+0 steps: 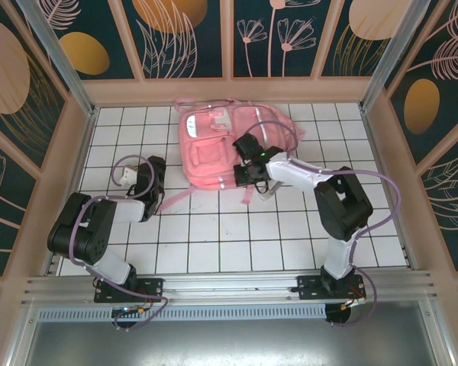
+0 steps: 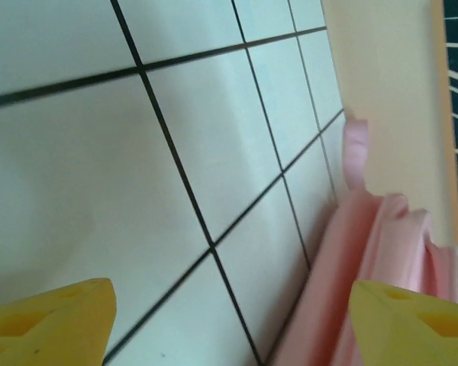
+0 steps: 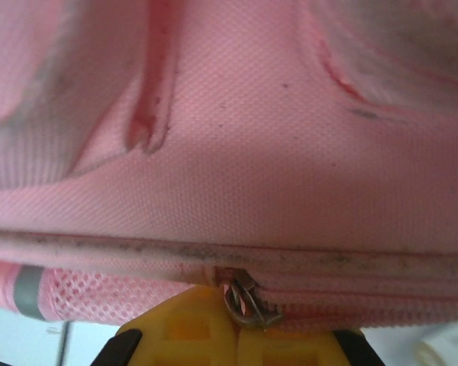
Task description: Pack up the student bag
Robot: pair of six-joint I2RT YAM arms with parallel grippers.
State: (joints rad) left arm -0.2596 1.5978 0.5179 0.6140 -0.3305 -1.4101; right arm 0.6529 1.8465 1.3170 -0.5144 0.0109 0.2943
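Note:
The student bag (image 1: 210, 149), a large pink backpack with a silver stripe, lies flat at the far middle of the tiled table. My right gripper (image 1: 243, 166) is at the bag's near right edge. In the right wrist view its yellow fingers (image 3: 191, 328) are pressed together with the bag's metal zipper pull (image 3: 248, 301) pinched at their tips, under the pink fabric (image 3: 237, 152). My left gripper (image 1: 156, 164) stands open over bare tiles just left of the bag. Its yellow fingertips (image 2: 53, 320) are wide apart with nothing between them, and the bag's edge (image 2: 382, 252) lies to its right.
A loose pink strap (image 1: 179, 197) trails from the bag's near left corner toward the left gripper. A whitish object (image 1: 269, 191) lies under the right arm beside the bag. Peach walls (image 1: 229, 90) enclose the table (image 1: 214, 236).

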